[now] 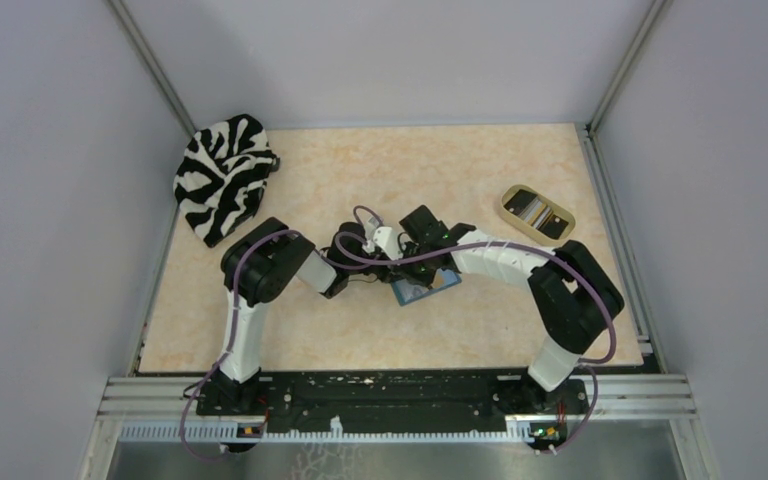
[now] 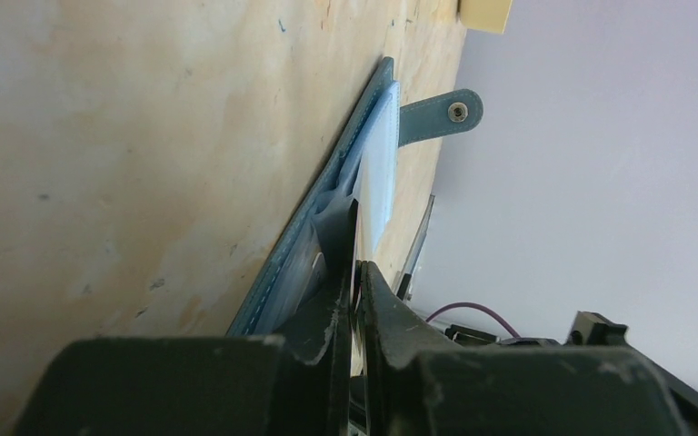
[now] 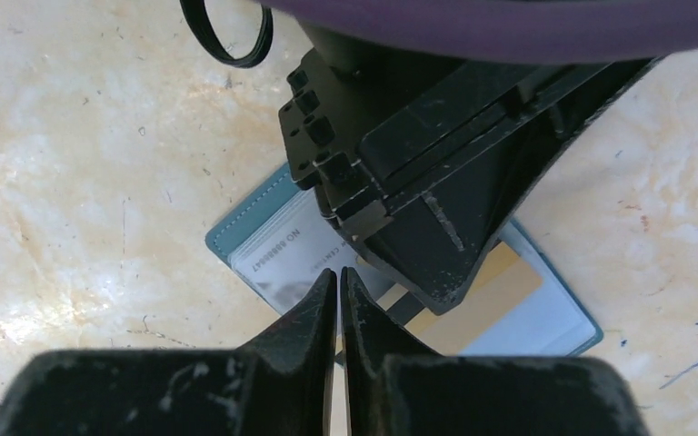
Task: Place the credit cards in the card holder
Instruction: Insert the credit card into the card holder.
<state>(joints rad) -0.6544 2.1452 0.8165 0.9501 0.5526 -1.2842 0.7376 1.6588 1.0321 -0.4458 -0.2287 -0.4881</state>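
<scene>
Step in hand, as I read it: feeding a card into a pocket of the card holder.

Nearest first. Left wrist view, bottom centre: the left gripper [image 2: 357,269] is clenched on a thin dark sheet seen edge-on, prob. the dark card [image 2: 354,227], w/ its tip at the pale blue pocket mouth. Right wrist view, bottom centre: the right gripper [image 3: 338,280] is pinched closed w/ nothing visible between its fingers, tips just above the card holder [image 3: 236,238]. The holder lies open and flat on the table [image 1: 360,160], mid-frame in the top view, under both wrists.

To do it well:
- Line the card's edge up parallel w/ the slot, at a low angle, and slide rather than stab.
- The closed right tips could pin the wallet face so it doesn't skid.
- Release only once the card is most of the way in.
- Risk: the card bows or rides over the pocket lip. Can't tell if the tip is inside the slot.

Counts:
- Cards at the holder: 3, w/ more in the beige tray. The dark one is in the grip. The pale card [image 3: 282,259] is centre-left and the tan-orange card [image 3: 495,286] centre-right in the right wrist view, both on the open wallet; can't tell if pocketed.
- Card holder: 1, w/ 1 snap tab [image 2: 443,113], upper centre of the left wrist view.
- Farther off in the top view: 1 beige tray [image 1: 506,204] at right, 1 zebra cloth [image 1: 222,175] at upper left.
</scene>
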